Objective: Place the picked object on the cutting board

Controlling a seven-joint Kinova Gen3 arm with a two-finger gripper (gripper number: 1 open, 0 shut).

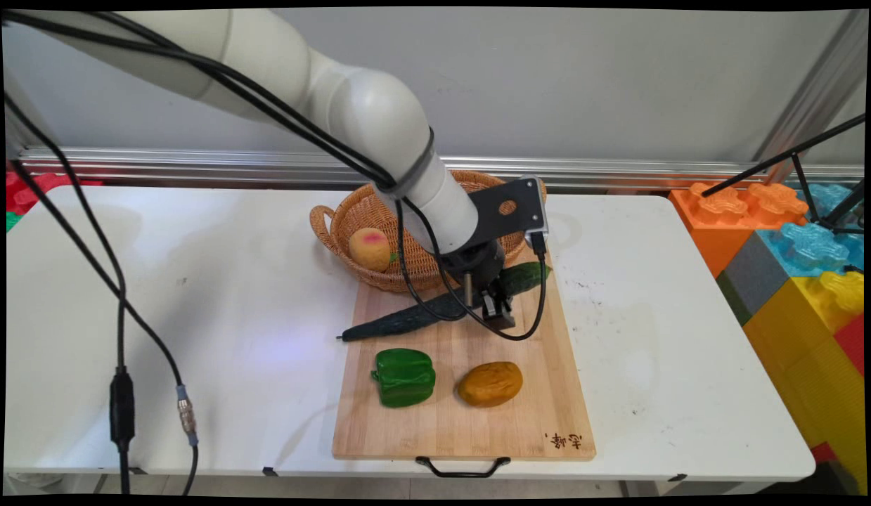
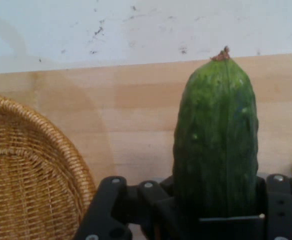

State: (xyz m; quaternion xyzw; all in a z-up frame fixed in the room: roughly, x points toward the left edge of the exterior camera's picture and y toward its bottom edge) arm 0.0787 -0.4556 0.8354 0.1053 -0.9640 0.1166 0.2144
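A long dark green cucumber hangs slantwise over the far part of the wooden cutting board. My gripper is down over its thick right-hand part, and its jaws press against both sides of it. In the hand view the cucumber rises between the black linkage, its stem end pointing away over the board. It hides the fingertips. The cucumber is held just above the board.
A wicker basket holding a peach stands just behind the board, close to the hand; its rim shows at the left. A green bell pepper and a brown-orange potato lie nearer. Coloured foam blocks stand at the right.
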